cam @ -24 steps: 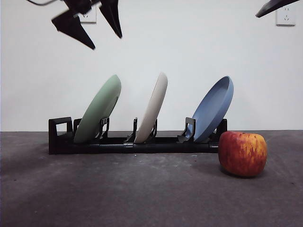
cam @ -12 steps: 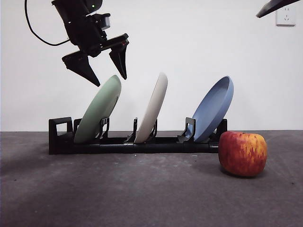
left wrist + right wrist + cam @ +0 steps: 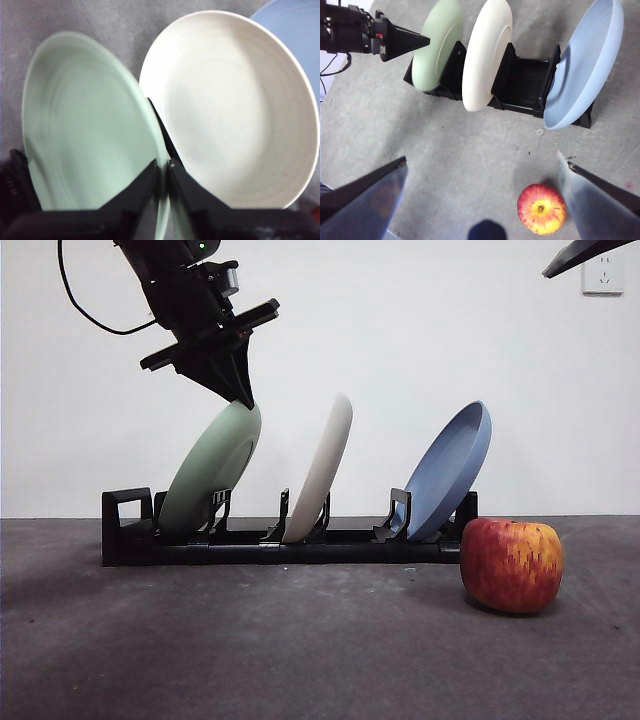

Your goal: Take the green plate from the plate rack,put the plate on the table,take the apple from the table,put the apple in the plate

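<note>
Left gripper, upper left of frame, has pinched the green plate's top rim, plate standing in the plate rack. Next, I'd say: lift it clear of the slot.

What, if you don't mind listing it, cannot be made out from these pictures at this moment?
- Front view: the left gripper shows edge-on at the green plate rim, so the jaw gap is hidden.
- Left wrist view: the plate rack and apple are mostly hidden or out of frame; plates fill it.
- Front view: the plate rack slots are hidden behind the plates' lower edges.
- Right wrist view: the right gripper fingers are blurred, cut off by the edges.
- Right wrist view: the apple underside is hidden.
</note>
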Controlling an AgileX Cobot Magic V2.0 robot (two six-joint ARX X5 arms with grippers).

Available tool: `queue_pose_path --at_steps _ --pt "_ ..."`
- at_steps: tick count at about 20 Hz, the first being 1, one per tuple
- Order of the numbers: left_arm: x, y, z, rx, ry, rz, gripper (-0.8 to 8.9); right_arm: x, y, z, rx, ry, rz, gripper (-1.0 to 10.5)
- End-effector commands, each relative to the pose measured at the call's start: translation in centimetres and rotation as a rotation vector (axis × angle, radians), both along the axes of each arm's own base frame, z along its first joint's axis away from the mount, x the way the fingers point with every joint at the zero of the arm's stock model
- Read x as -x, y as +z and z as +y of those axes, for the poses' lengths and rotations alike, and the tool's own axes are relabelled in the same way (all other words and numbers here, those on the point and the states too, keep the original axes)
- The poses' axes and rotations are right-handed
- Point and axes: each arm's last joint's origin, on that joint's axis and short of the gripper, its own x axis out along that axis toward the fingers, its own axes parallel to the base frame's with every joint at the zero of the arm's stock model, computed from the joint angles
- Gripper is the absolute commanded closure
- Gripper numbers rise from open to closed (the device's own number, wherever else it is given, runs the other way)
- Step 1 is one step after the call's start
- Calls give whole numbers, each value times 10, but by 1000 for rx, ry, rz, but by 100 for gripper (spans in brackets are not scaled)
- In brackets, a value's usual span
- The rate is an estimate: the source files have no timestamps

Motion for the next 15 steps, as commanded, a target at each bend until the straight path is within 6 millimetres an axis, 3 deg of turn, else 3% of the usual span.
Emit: queue_pose_path --at_steps 1,4,6,9,11,15 --pt "-2 -2 3 -12 -3 -2 822 -1 1 1 0 1 -7 447" --pt "3 14 2 84 -39 -21 822 -1 1 1 -1 1 -7 447" --pt "9 37 1 137 -75 -53 822 -1 1 1 -1 0 -5 447" --pt "28 88 -2 183 -146 -112 822 -1 1 1 -5 -3 -3 447" --pt "54 127 -4 160 -236 -176 822 -1 1 1 -5 -2 -4 447" --pt "118 188 -4 85 -310 -315 822 -1 1 1 -4 -2 -5 447"
